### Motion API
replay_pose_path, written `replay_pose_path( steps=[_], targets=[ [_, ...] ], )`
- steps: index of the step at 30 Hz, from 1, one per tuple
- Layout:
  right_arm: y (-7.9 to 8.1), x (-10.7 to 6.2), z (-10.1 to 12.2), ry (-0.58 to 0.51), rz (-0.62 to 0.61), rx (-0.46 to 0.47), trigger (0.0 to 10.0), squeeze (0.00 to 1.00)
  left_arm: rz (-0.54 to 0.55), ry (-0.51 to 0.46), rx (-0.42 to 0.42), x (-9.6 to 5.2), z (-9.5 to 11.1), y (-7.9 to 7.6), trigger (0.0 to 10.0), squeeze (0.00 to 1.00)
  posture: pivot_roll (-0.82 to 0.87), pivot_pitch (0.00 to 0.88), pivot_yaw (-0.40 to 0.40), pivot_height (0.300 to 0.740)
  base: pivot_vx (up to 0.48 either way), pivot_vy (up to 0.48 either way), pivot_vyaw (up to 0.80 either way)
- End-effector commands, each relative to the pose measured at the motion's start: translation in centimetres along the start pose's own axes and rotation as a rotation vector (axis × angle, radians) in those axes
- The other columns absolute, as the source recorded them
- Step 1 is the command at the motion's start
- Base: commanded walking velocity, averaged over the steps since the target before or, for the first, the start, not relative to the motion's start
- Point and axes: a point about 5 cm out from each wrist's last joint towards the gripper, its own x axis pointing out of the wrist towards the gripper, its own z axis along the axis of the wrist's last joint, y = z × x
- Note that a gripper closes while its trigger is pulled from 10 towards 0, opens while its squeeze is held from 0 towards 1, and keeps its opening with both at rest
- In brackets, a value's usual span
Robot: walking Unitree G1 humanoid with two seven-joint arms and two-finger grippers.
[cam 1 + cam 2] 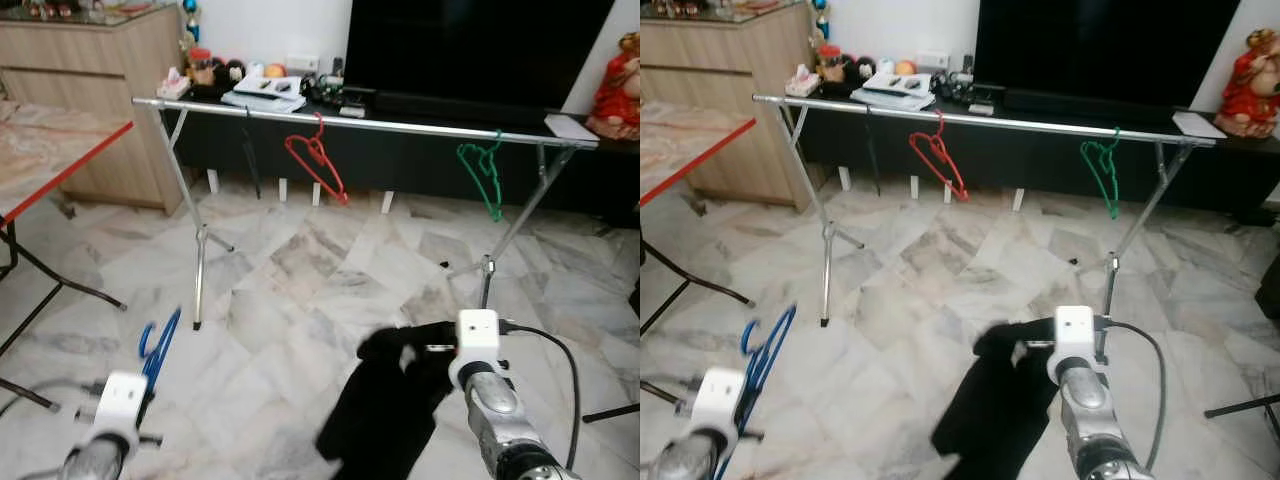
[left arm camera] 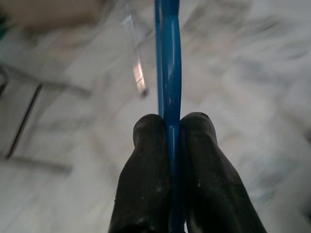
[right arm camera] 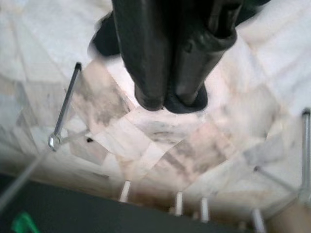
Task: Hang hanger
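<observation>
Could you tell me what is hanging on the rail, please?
A red hanger and a green hanger hang on the rail, plus a thin dark item near its left end, too slim to identify.

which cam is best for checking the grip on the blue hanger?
Left wrist view: the blue hanger runs straight between the left gripper, both black fingers pressed against it. The eye views show the hanger's hook and loop sticking up above the left wrist, but the contact itself is too small to judge there.
</observation>
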Motion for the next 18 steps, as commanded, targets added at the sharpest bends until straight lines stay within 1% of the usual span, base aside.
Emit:
replay_pose_path(
  steps=[1,2,3,4,5,8,9,11,13,15,17,18],
  targets=[
    [0.4,0.5,1.4,-0.004,0.049,-0.062,10.0,0.00,-0.157,-0.034,0.053,0.1,1.3,-1.0,10.0,0.00,0.20,0.000,-0.058,0.740,0.000,0.000,0.00],
    [0.6,0.6,1.6,0.002,0.066,-0.064,10.0,0.00,-0.203,-0.045,0.066,0.1,1.8,-1.3,10.0,0.00,0.20,0.000,-0.059,0.740,0.000,0.000,0.00],
    [1.0,0.8,1.9,0.004,0.083,-0.072,10.0,0.00,-0.285,-0.050,0.093,0.0,2.4,-1.8,10.0,0.00,0.20,0.000,-0.060,0.740,0.000,0.000,0.00],
    [1.0,0.8,1.9,0.004,0.083,-0.072,10.0,0.00,-0.285,-0.050,0.093,0.0,2.4,-1.8,10.0,0.00,0.20,0.000,-0.060,0.740,0.000,0.000,0.00],
    [1.4,1.0,2.6,0.000,0.100,-0.091,10.0,0.00,-0.386,-0.040,0.133,-0.2,2.9,-2.5,10.0,0.00,0.21,0.000,-0.066,0.740,0.000,0.000,0.00],
    [2.3,1.5,3.8,-0.007,0.116,-0.104,10.0,0.00,-0.545,0.002,0.181,-0.5,3.5,-3.6,10.0,0.00,0.21,0.000,-0.078,0.740,0.000,0.000,0.00],
    [2.7,1.6,4.2,-0.008,0.121,-0.115,10.0,0.00,-0.582,0.023,0.196,-0.6,3.6,-3.9,10.0,0.00,0.21,0.000,-0.084,0.740,0.000,0.000,0.00],
    [3.2,1.7,4.6,-0.007,0.128,-0.147,10.0,0.00,-0.632,0.059,0.222,-0.6,3.5,-4.3,10.0,0.00,0.22,0.000,-0.094,0.740,0.000,0.000,0.00],
    [3.9,1.8,5.0,-0.008,0.147,-0.177,10.0,0.00,-0.675,0.069,0.244,-0.9,3.8,-4.7,10.0,0.00,0.22,0.000,-0.099,0.740,0.000,0.000,0.00],
    [4.8,1.9,5.3,-0.013,0.189,-0.179,10.0,0.00,-0.705,0.060,0.224,-1.2,4.5,-5.3,10.0,0.00,0.22,0.000,-0.108,0.740,0.000,0.000,0.00],
    [5.2,1.9,5.4,-0.014,0.212,-0.181,10.0,0.00,-0.723,0.054,0.209,-1.5,5.0,-5.6,10.0,0.00,0.22,0.000,-0.111,0.740,0.000,0.000,0.00],
    [5.5,1.9,5.4,-0.014,0.221,-0.199,10.0,0.00,-0.734,0.054,0.207,-1.6,5.3,-5.8,10.0,0.00,0.22,0.000,-0.115,0.740,0.000,0.000,0.00]
  ],
)
